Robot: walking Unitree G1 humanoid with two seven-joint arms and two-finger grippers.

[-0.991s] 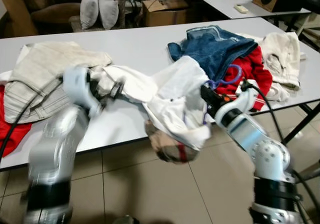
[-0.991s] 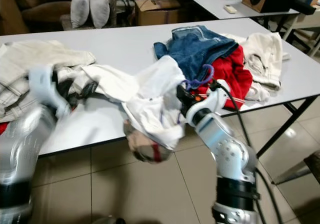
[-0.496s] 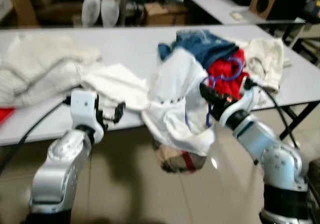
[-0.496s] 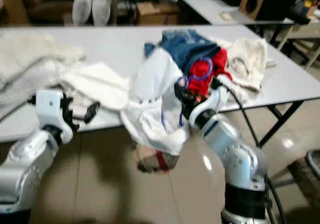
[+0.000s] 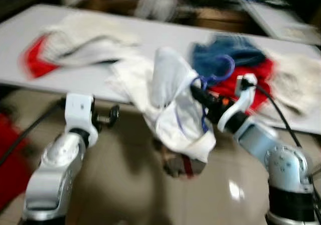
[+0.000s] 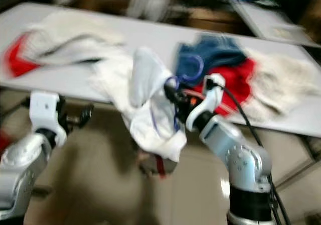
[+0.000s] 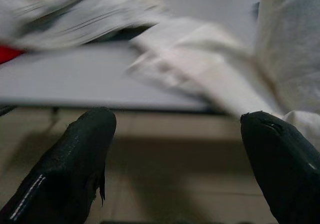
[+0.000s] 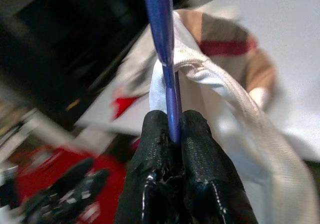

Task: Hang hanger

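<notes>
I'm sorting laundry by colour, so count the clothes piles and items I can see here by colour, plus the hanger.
White or cream garments: 3
Red garments: 3
Blue denim garment: 1
Purple hanger, clamped in the right tool: 1
Total: 8

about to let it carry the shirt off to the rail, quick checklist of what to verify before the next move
1. Grip on the hanger: ok. The right gripper is shut on the blue hanger.
2. Shirt on the hanger: ok. The white shirt hangs from it, and its fabric loops over the bar by the fingertips.
3. Shirt free of the table: cannot tell. A trailing part runs back toward the table; blur hides whether it rests there.
4. Left gripper free: ok. Fingers open, holding nothing, below the table edge.
5. Rail to hang on: cannot tell.
6. Picture sharpness: not ok. Head views are blurred.
</notes>
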